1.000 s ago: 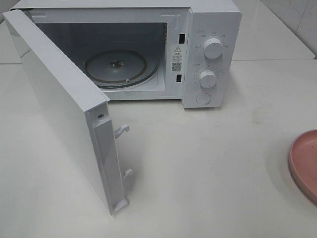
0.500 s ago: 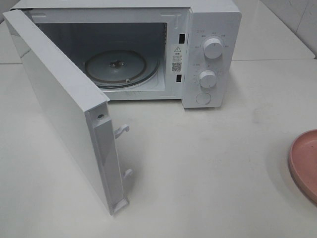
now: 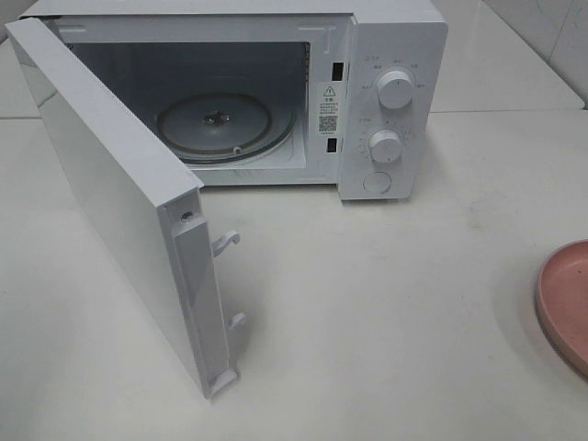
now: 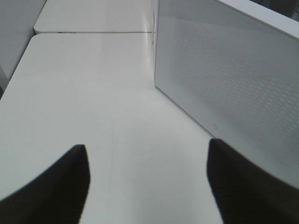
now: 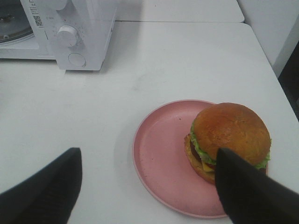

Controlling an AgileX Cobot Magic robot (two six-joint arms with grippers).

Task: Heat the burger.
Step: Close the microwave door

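Right wrist view: burger (image 5: 231, 135) sat on plate (image 5: 163, 158) beside microwave (image 3: 386, 101), door open; right claw (image 5: 147, 186) apart, nothing loaded.

The flat pink round plate (image 3: 568, 303) is running off the right edge of the high view, well away from the white microwave oven (image 3: 390, 101), so the burger is not showing there at all. In the right wrist view, one dark blurred gripper finger (image 5: 247, 196) is covering the near edge of the golden-brown bun burger (image 5: 231, 135) and part of the plate rim. The small printed label (image 3: 328, 108) beside the microwave's cavity is too small to read. In the left wrist view, the microwave's perforated white door (image 4: 233, 74) is being cut off by the frame.
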